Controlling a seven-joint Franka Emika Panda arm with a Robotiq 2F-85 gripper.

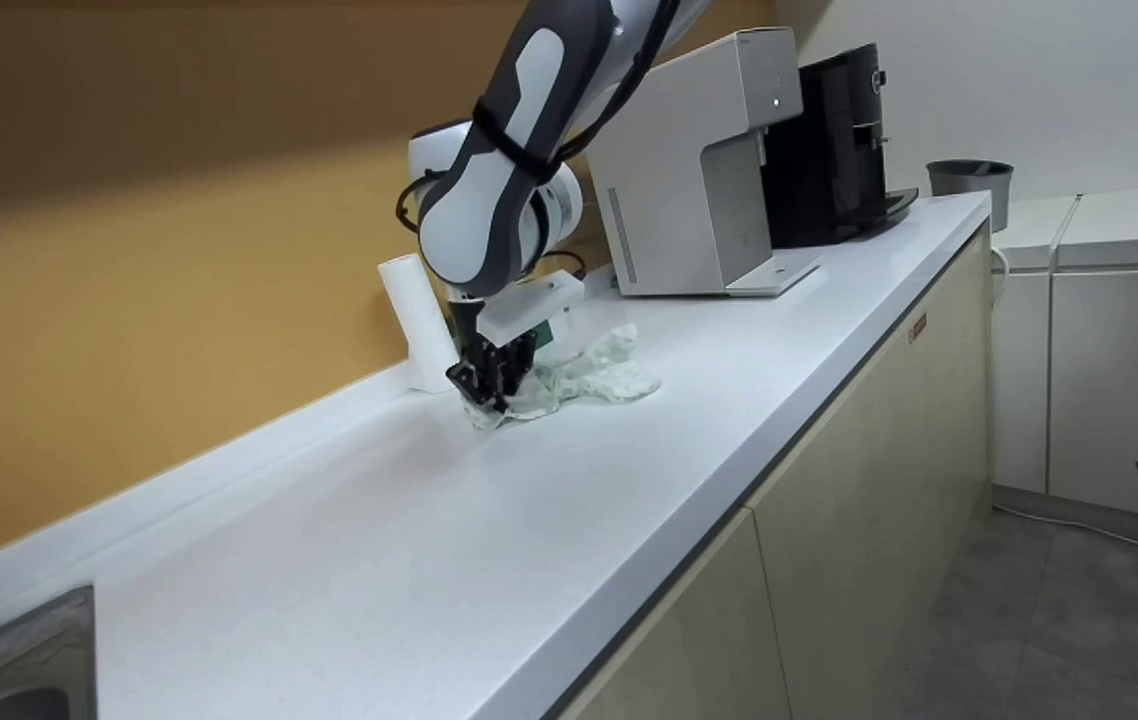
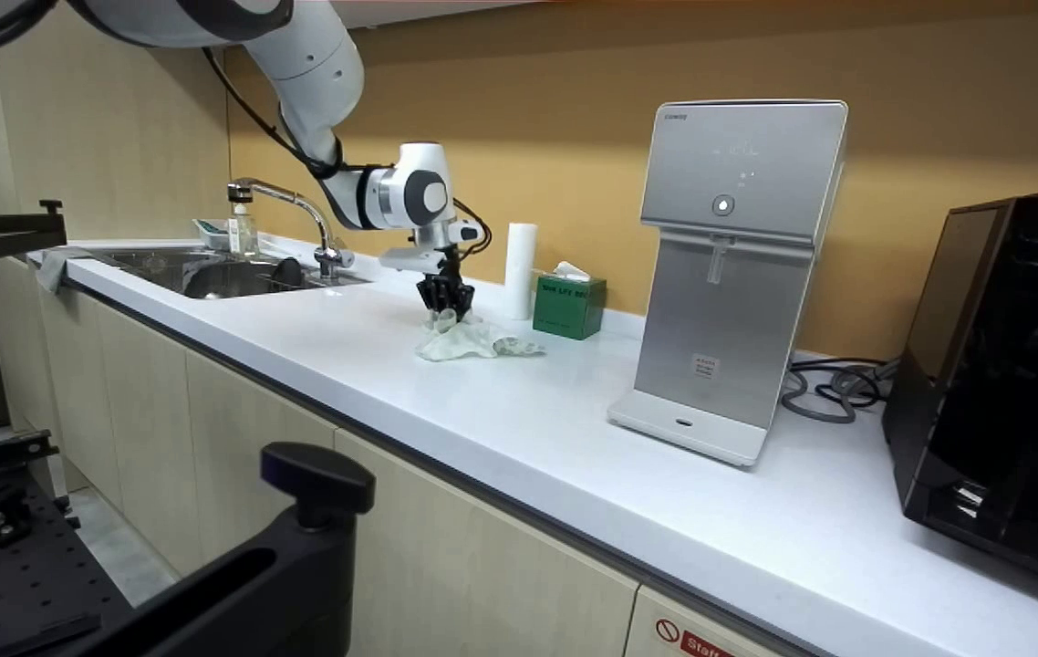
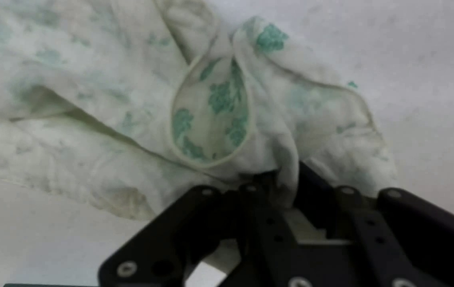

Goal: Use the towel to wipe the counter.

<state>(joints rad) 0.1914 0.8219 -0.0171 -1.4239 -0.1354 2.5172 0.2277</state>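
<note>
Your gripper [image 3: 289, 188] has a fold of the towel [image 3: 143, 107] pinched, the rest lying rumpled on the counter [image 1: 489, 520].

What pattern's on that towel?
The towel is whitish with green flowery shapes, clearest in the wrist view.

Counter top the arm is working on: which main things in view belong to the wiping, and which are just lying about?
Part of the job:
patterned towel
gripper, holding the towel
counter, the surface to wipe

Just lying about:
white roll
green tissue box
silver dispenser
black appliance
bottle
</note>
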